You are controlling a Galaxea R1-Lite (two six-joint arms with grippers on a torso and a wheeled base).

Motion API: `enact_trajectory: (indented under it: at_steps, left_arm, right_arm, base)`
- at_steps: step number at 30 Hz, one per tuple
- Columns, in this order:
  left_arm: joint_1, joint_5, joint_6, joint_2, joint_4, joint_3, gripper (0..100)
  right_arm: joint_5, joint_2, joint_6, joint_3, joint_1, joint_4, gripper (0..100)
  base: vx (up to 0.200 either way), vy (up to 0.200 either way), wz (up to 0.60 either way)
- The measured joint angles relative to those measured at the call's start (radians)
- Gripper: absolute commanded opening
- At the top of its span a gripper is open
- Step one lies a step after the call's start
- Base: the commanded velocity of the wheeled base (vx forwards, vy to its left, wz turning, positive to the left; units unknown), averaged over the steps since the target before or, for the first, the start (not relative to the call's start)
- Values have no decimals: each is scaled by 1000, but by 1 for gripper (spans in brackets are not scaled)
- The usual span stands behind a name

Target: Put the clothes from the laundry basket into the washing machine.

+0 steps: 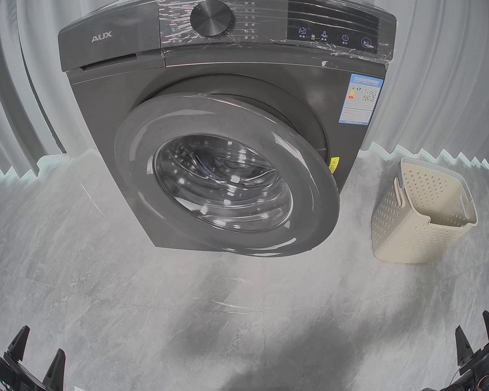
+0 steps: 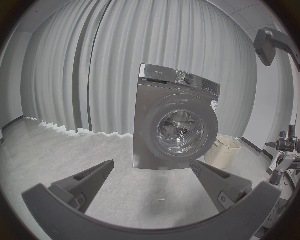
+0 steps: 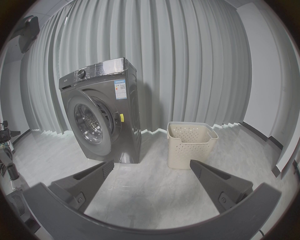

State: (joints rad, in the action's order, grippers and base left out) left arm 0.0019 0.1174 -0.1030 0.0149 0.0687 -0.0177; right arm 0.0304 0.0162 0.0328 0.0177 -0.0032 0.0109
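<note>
Hovering spread wide and empty, left hand (image 2: 151,162) and right hand (image 3: 150,162) face the grey front-loading washing machine (image 1: 117,96), door (image 1: 153,127) ajar; the cream perforated laundry basket (image 3: 190,145) looks empty, so loading seems done.

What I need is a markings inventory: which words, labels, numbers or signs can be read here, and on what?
"AUX": drawer front of the washing machine.
Blue label on its front: print and square code, too small to read.
Control panel: icons and captions, too small.
Marks around the dial: blurred.
Yellow sticker beside the door: unreadable.
Laundry basket: no text seen.
</note>
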Motion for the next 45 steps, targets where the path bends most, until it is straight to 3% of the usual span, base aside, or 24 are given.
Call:
enact_trajectory:
  at_steps: [6,10,15,19,24,28,34,41,45]
  left_arm:
    - [1,5,2,0,0,0,100]
    - [1,13,4,0,0,0,100]
    - [0,18,5,1,0,0,100]
    - [0,20,5,1,0,0,100]
    - [1,21,5,1,0,0,100]
    - [1,23,4,1,0,0,100]
    - [1,20,1,1,1,0,100]
    - [1,16,-3,1,1,0,100]
    - [1,15,-4,1,1,0,100]
  right_arm:
    - [-17,1,17,93,3,26,100]
    - [-93,43,27,181,5,-7,100]
    - [-205,181,38,214,7,-4,100]
    - [-278,343,43,218,16,66,100]
    - [-319,570,54,222,82,227,100]
    - [-305,759,78,227,191,360,100]
    - [-225,1024,143,245,350,611,100]
    - [-145,1304,185,262,445,896,100]
    - [-123,1439,193,267,466,1041,100]
  base:
    - [33,0,0]
    - [0,0,0]
    - [0,0,0]
    - [0,0,0]
    - [0,0,0]
    - [0,0,0]
    - [0,0,0]
    - [0,0,0]
    - [0,0,0]
